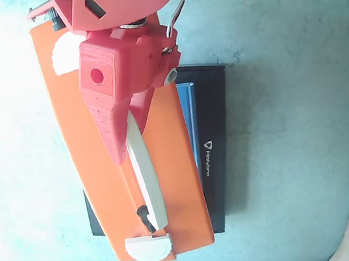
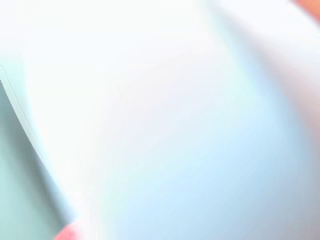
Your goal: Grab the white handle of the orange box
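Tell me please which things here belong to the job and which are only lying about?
Job: orange box; white handle; gripper, right at the handle.
Lying about: black box under the orange one; blue strip beside it.

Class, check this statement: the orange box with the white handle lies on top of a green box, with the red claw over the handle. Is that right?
One detail is wrong. The fixed view shows the orange box with its white handle lying on a black box, not a green one. The red claw is indeed over the handle.
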Available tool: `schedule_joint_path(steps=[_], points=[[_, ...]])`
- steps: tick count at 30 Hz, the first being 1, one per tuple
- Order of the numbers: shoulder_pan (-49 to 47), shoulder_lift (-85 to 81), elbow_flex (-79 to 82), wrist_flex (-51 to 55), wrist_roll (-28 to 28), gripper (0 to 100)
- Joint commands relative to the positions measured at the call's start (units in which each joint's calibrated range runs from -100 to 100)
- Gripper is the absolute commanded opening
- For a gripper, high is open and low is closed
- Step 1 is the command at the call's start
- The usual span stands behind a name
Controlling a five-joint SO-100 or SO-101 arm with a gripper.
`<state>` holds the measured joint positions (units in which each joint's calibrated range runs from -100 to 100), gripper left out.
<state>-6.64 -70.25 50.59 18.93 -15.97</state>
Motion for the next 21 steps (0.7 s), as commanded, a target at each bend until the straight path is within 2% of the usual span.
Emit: schedule_joint_path(steps=[1,10,21], points=[[-0.6,-3.3,26.8,4.5,-1.3,1],[-4.2,-17.6,47.8,4.5,-4.8,1],[-3.6,-21.6,48.7,18.2,-4.1,1]])
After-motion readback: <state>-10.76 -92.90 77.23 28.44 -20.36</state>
